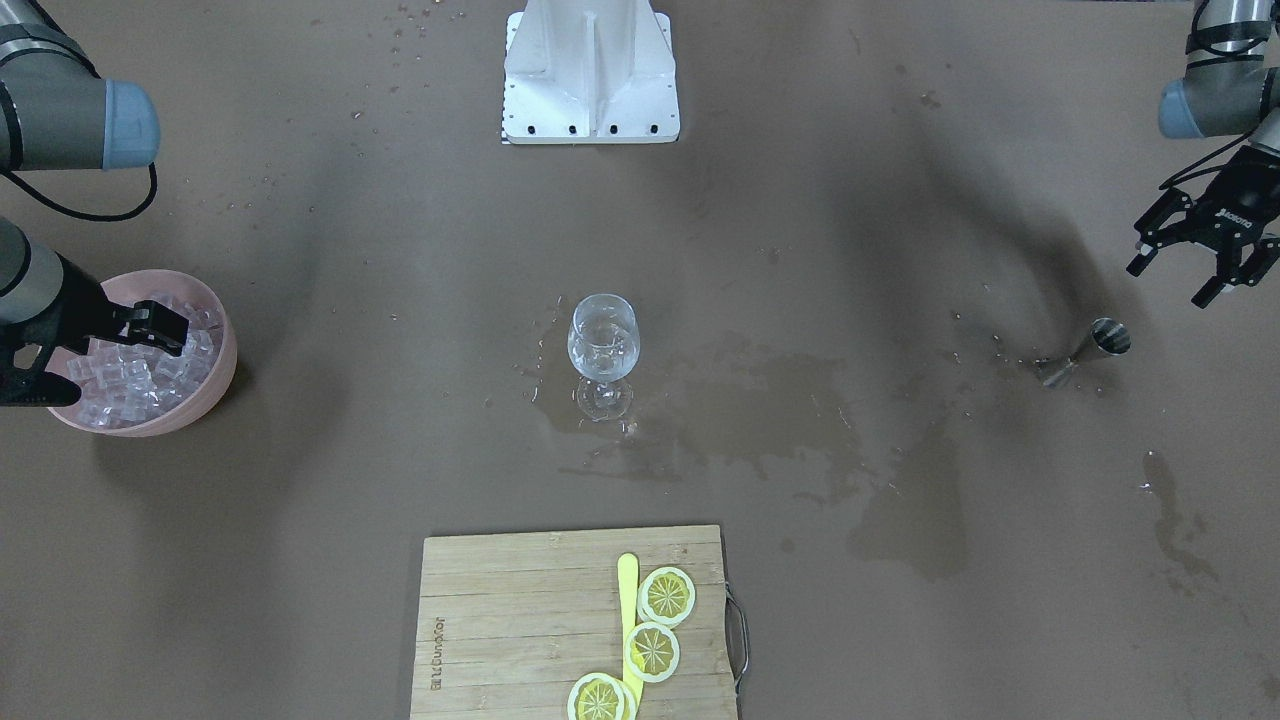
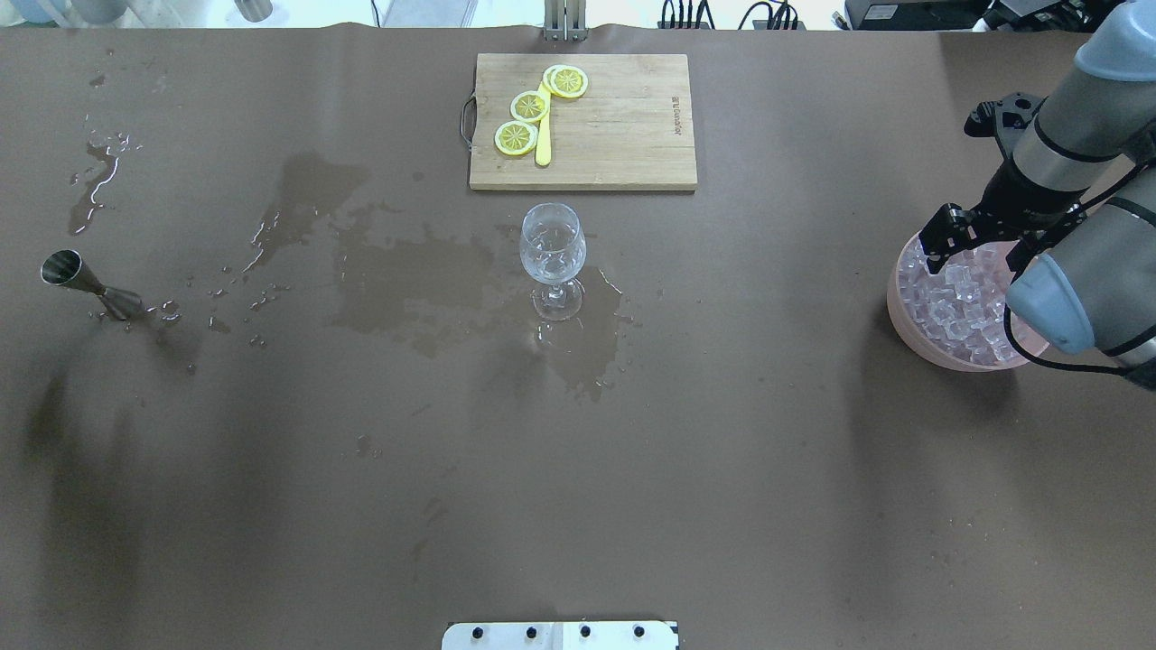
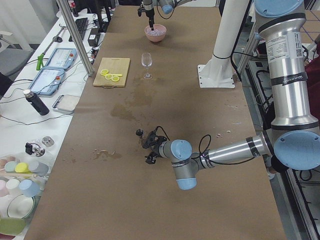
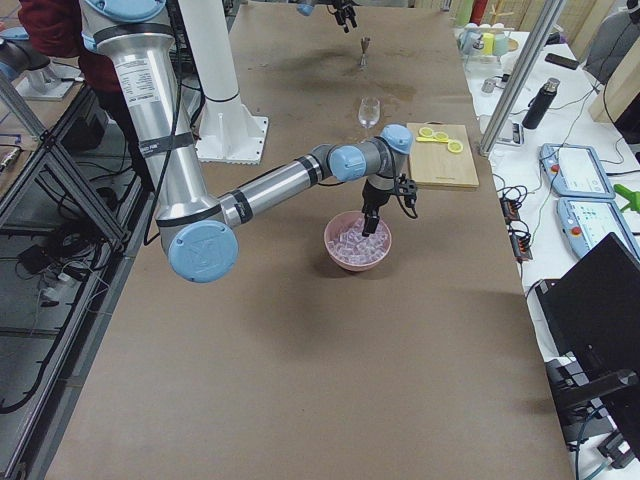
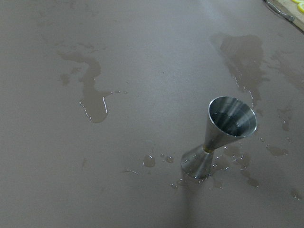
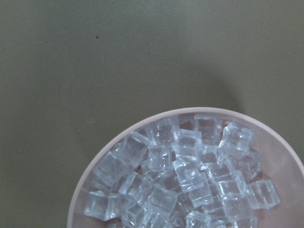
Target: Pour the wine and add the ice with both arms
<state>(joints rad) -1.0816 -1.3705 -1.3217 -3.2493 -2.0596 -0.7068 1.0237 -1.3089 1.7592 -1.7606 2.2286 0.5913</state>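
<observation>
Overhead exterior view: a clear stemmed wine glass (image 2: 553, 257) stands upright near the middle of the brown tabletop (image 2: 578, 469). A small amount of clear, colourless wine (image 2: 551, 264) sits in its bowl. Dark wet patches (image 2: 406, 280) spread across the tabletop around the foot of the glass and out toward the robot's left.

At the robot's right, a round pink plastic bowl (image 2: 896, 293) is heaped with small transparent ice cubes (image 2: 953, 302). The right arm (image 2: 1057, 153) reaches over this bowl with its black two-finger tool (image 2: 975, 262) pointing down above the ice. The tool is spread wide, one finger at each side of the pile, and no cube shows between them. The right wrist camera looks straight down on the cubes and the bowl's rim; no fingers show in it.

At the robot's left, a small polished steel double-cone jigger (image 2: 81, 275) stands upright on its smaller cone, its larger cup open to the top and droplets around its foot. In the exterior front-facing view, the left arm's (image 1: 1215, 95) black tool (image 1: 1172, 280) hangs near the jigger but apart from it, on the robot's side. Its fingers are wide apart and hold nothing.

Beyond the glass, on the operators' side, lies a rectangular bamboo cutting board (image 2: 623, 135). On it are three round yellow lemon slices (image 2: 530, 106) and a thin yellow utensil (image 2: 544, 144) that touches them. The white base plate (image 1: 590, 90) sits at the robot's edge of the tabletop.
</observation>
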